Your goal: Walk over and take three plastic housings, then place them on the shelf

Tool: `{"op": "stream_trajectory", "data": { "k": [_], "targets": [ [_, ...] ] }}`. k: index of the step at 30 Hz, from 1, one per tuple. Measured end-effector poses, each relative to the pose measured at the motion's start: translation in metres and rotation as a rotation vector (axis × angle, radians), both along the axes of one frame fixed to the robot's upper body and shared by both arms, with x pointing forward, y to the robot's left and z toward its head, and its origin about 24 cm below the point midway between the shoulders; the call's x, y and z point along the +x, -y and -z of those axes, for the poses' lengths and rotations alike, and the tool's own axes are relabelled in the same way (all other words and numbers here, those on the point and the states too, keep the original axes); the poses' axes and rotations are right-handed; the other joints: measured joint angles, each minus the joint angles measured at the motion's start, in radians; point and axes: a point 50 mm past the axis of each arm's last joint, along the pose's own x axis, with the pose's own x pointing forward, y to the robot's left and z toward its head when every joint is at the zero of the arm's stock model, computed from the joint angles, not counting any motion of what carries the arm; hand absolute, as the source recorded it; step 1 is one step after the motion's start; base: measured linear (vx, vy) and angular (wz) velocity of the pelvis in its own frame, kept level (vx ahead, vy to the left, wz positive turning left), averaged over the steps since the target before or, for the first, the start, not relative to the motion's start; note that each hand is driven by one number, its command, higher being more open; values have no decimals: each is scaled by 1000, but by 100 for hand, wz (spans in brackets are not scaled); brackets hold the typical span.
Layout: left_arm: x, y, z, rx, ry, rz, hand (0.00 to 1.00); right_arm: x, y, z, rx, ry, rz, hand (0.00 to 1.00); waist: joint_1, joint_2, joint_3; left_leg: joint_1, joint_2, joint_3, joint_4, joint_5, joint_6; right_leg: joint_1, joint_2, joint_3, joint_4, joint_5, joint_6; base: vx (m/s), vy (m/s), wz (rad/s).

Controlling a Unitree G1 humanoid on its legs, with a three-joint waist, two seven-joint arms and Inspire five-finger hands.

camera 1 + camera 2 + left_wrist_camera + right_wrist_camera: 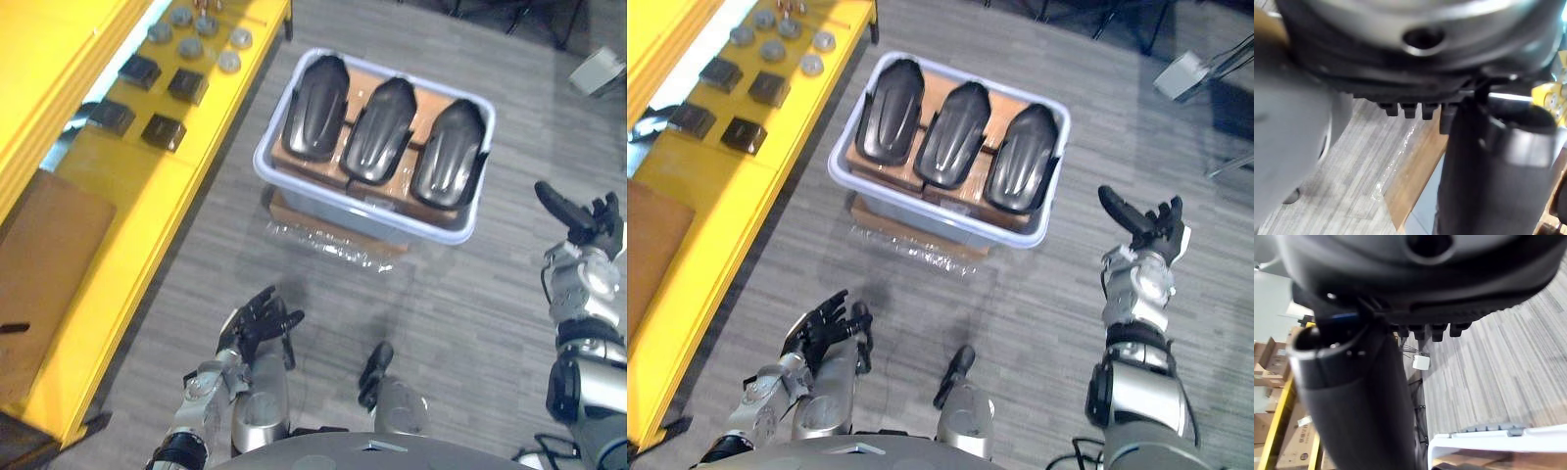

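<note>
- As I look down through the head camera, the three plastic housings sit side by side in a pale blue-grey bin (333, 201) on the floor (470, 313): left housing (315, 93), middle housing (380, 117), right housing (451, 152).
- All three are dark, glossy shells. They lie lengthwise on brown cardboard inside the bin, with neighbours just beside each other.
- The bin rests on a flat cardboard box (284, 208). Crinkled clear plastic film (333, 245) shows along the box's near edge.
- The yellow shelf (127, 225) runs along my left side, near the bin but apart from it.
- The shelf carries black square parts (186, 85), grey round discs (228, 61) beyond them, and a brown cardboard box (49, 264) nearer to me.
- The left hand (257, 321) is low and close to the body, well short of the bin. Its fingers (828, 313) are loosely spread and released, with nothing in them.
- The right hand (588, 220) is raised at the right, beside the bin's right end but not touching it. Its fingers (1169, 223) are straight, the thumb stands out to the side, and it is empty.
- The right wrist view shows a white bin corner with grey floor past it.
</note>
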Motion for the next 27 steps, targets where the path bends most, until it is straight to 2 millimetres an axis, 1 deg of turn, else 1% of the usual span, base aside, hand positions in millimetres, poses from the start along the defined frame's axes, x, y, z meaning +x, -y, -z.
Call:
{"op": "stream_trajectory", "data": {
  "k": [1, 2, 3, 4, 6, 7, 8, 9, 11, 14, 16, 19, 23, 24, 27],
  "targets": [
    [2, 0, -1, 0, 8, 2, 100, 2, 0, -2, 1, -10, -6, 100, 4, 4, 4, -12, 3, -3, 3, 4, 1, -12, 0, -1, 9, -2, -2, -125, 18, 7],
    [6, 0, -3, 2, 25, 2, 100, 7, -1, -5, 7, -24, -14, 100, 15, 5, 10, -37, 6, -6, 5, 14, 1, -41, 1, -1, 24, -3, -4, -86, 12, 2],
    [6, -1, -3, 3, 25, -3, 100, 10, -3, -7, 12, -27, -21, 100, 16, 3, 12, -49, 8, -9, 6, 19, 2, -54, 1, -2, 31, -4, -4, -79, 16, 3],
    [9, -3, -4, 11, 30, -6, 100, 16, -6, -11, 28, -30, -29, 100, 20, 0, 18, -72, 9, -14, 8, 25, 4, -75, -1, -5, 39, -4, -5, -49, 18, 4],
    [19, -1, -9, 12, 58, -3, 100, 22, -3, -24, 14, -38, -38, 100, 41, 6, 47, -93, 11, -16, 24, 24, 9, -98, -7, -4, 63, -6, -8, -61, 18, 3],
    [21, -1, -11, 11, 72, -11, 100, 27, -3, -35, -4, -30, -47, 100, 44, 9, 53, -116, 11, -19, 36, 23, 11, -121, -10, -5, 81, -11, -11, -60, 7, 3],
    [21, -1, -11, 11, 76, -15, 100, 30, -5, -41, -15, -20, -54, 100, 45, 9, 54, -128, 10, -21, 41, 23, 12, -134, -14, -5, 91, -14, -10, -50, 17, 5],
    [23, -1, -13, 3, 85, -23, 100, 35, -6, -54, -40, -1, -61, 100, 48, 12, 63, -142, 9, -22, 47, 24, 13, -154, -25, -4, 112, -20, -10, -36, 14, 6],
    [28, 3, -15, -23, 94, -38, 100, 42, -7, -77, -85, 32, -61, 100, 55, 26, 81, -163, 7, -28, 70, 18, 20, -178, -39, -4, 157, -39, -11, -45, -1, 8],
    [28, 3, -13, -33, 82, -54, 100, 51, -12, -99, -150, 33, -76, 100, 65, 30, 85, -188, 1, -34, 79, 21, 21, -221, -60, -3, 221, -69, -12, -22, -33, 9],
    [27, 4, -13, -47, 77, -60, 100, 53, -13, -105, -165, 20, -81, 100, 66, 35, 89, -192, -2, -39, 85, 20, 22, -225, -66, -5, 237, -80, -11, 0, -46, 10],
    [27, 5, -12, -51, 63, -53, 100, 57, -16, -119, -238, -41, -100, 100, 73, 40, 91, -212, -7, -43, 92, 21, 23, -260, -85, -3, 291, -107, -15, 7, -54, 6],
    [26, 6, -10, -71, 52, -61, 100, 60, -19, -119, -246, -124, -99, 100, 76, 44, 92, -222, -10, -48, 104, 20, 21, -284, -100, 0, 340, -139, -19, 24, -73, 5],
    [26, 7, -10, -80, 51, -63, 100, 59, -18, -120, -237, -141, -87, 100, 76, 52, 97, -226, -11, -52, 109, 20, 21, -288, -105, -1, 356, -149, -21, 22, -80, 7],
    [25, 11, -10, -82, 48, -47, 100, 56, -12, -125, -263, -185, -36, 100, 86, 65, 100, -240, -12, -56, 109, 24, 18, -313, -114, 0, 386, -165, -26, 19, -83, 5]
  ]
}}
